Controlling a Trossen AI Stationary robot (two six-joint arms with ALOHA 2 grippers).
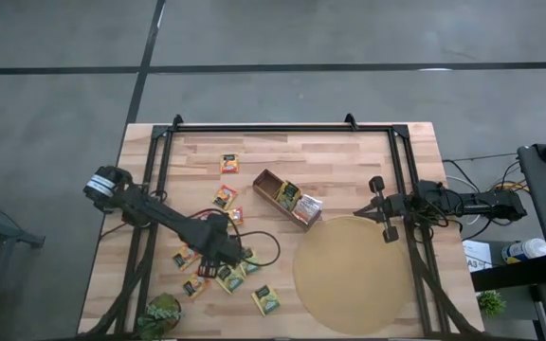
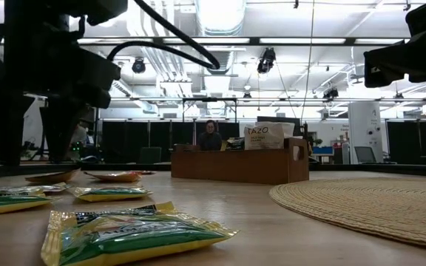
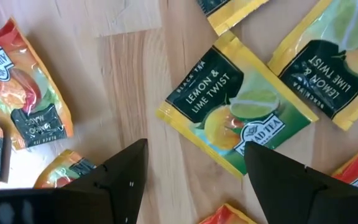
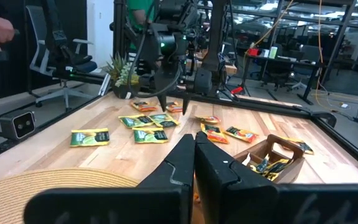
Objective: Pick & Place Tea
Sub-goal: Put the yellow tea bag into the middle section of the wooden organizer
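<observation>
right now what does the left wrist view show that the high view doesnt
Only the left wrist view shows the print on the sachets: the Lemon & Lime Twist sachet lies just beyond the open left gripper. Only the high view shows the brown box, the round mat and the right gripper. Both show loose tea sachets on the wooden table.

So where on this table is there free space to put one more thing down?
The mat is bare. Bare wood also runs along the far edge, past the box, and along the left edge. It is crowded near the left end effector, open over the scattered sachets. The right end effector, shut, hovers at the mat's far right edge.
</observation>
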